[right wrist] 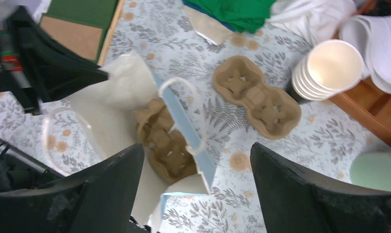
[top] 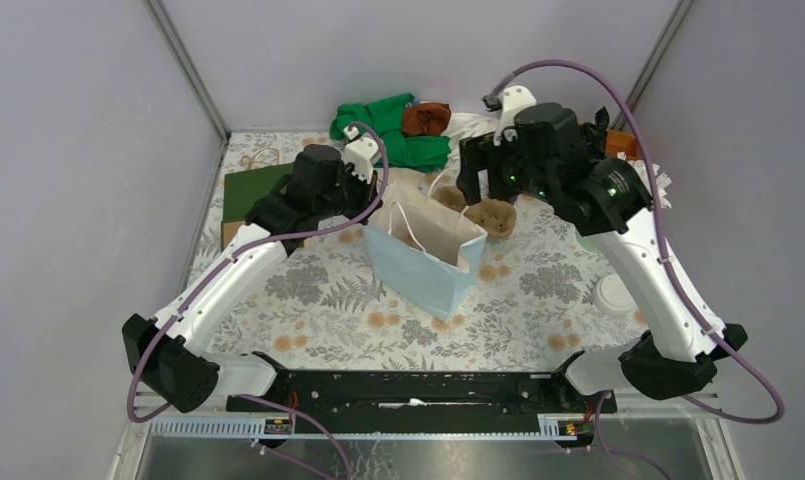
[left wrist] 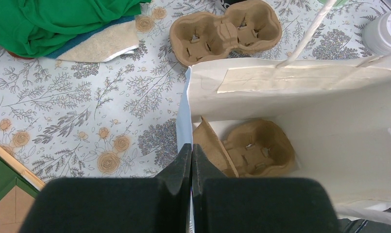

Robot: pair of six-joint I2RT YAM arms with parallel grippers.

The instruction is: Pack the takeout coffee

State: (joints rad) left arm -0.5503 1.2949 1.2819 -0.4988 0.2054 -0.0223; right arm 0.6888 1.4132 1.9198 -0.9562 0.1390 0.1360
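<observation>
You're working over a floral-print counter [top: 308,290]. The biggest thing on it is the pale blue paper bag [top: 423,270] with the white lining and cord handles, standing open in the middle. That bag is what I'd be worrying about. It's light and only one wall is being held, so if your right arm is coming in crooked, a finger could be snagging the rim or a handle and folding or tipping the whole thing.

Next size down, a brown moulded pulp tray [left wrist: 254,150] is lying at the bottom of the bag, and it looks a bit crooked to me. A cup lowered onto it could be missing a pocket and toppling. A second pulp tray [left wrist: 227,31] is sitting on the counter just beside the bag. A stack of lidless cream paper cups [right wrist: 327,68] is standing near that one, easy to grab by mistake.

A short stack of white round lids is sitting on the counter well apart from the bag, by your right forearm. The takeout coffee's not packed yet. Squeezing it up near the lid could be popping that lid off.

Your left arm is reaching in low, and the left claw [left wrist: 191,155] is pressed together, apparently pinching the bag's rim. Your right arm is arching over from the front right, wrist pointing down. The right claw [right wrist: 197,148] is spread wide over the bag's mouth, holding nothing.
</observation>
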